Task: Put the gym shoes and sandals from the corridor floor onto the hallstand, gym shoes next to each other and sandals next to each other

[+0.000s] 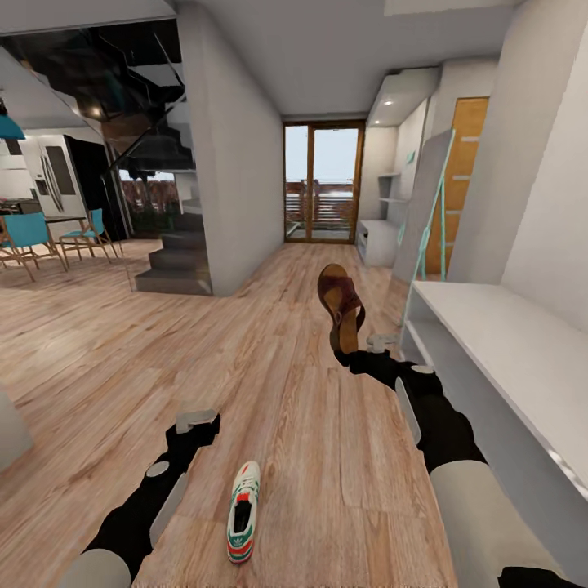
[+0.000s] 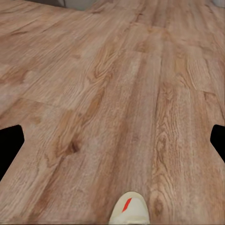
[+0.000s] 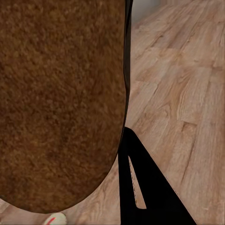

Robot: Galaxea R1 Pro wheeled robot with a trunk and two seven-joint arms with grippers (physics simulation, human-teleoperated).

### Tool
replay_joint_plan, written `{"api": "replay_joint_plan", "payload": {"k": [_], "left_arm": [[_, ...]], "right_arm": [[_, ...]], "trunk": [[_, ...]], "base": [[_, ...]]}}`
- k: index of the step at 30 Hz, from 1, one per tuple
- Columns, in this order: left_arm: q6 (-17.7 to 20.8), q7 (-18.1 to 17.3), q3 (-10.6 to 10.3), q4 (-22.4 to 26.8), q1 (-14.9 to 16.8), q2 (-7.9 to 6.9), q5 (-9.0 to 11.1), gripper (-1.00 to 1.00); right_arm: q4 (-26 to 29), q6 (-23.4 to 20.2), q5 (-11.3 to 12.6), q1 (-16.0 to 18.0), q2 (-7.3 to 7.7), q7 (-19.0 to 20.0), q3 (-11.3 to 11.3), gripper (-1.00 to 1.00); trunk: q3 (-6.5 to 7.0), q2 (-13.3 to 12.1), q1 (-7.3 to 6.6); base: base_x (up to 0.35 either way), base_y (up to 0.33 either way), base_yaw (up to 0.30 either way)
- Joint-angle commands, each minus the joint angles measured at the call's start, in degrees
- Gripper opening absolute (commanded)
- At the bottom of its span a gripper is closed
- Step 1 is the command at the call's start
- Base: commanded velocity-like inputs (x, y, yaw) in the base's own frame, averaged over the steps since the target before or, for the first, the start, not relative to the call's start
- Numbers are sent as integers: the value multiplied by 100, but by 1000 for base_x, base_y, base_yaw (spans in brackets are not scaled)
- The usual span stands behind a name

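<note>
Counted from the head view: one sandal [image 1: 340, 305], one gym shoe [image 1: 243, 523], two black arms. The sandal is dark brown leather with a wide strap over the toe end and a tan footbed; it is held clear of the corridor floor [image 1: 163, 367], heel end down in the right gripper [image 1: 353, 353], which is clamped on it, toe end tilted up and away toward the far glazed door [image 1: 323, 181]. In the right wrist view the sandal's sole [image 3: 61, 103] is a broad, grainy brown surface with a rounded end, and one black finger [image 3: 140, 187] lies along its edge. The gym shoe lies on the floor between the two arms, near the robot: white upper, green side stripes, red-orange at the heel, pale sole, long and narrow seen from above, toe pointing away. In the left wrist view its rounded pale toe [image 2: 130, 209] with a red-orange stripe shows against the planks. The left gripper [image 1: 198, 422] hangs above the floor just beyond the shoe, holding nothing; its two black fingers [image 2: 10, 147] stand spread wide apart. Floor is light brown wood-grain plank with visible knots and long seams. On the robot's right runs a low white rack [image 1: 506, 343] with a flat, smooth top. A second white unit with stepped wall shelves [image 1: 380, 233] stands farther down the corridor beside the door.
</note>
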State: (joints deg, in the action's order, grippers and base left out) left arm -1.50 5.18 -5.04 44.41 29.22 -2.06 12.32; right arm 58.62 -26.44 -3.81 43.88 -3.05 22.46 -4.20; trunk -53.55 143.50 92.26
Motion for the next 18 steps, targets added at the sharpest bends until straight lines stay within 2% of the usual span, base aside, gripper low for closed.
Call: {"api": "replay_joint_plan", "payload": {"k": [1, 18], "left_arm": [[-56, 53, -47, -32, 5, -7, 57, 100], [-293, 53, -126, -144, 5, 25, -62, 100]], "right_arm": [[11, -38, -23, 3, -7, 51, -27, -100], [25, -150, -23, 0, -1, 56, -37, -100]], "trunk": [[-36, 5, 1], [-482, 28, 45]], "base": [[0, 0, 115], [0, 0, 12]]}}
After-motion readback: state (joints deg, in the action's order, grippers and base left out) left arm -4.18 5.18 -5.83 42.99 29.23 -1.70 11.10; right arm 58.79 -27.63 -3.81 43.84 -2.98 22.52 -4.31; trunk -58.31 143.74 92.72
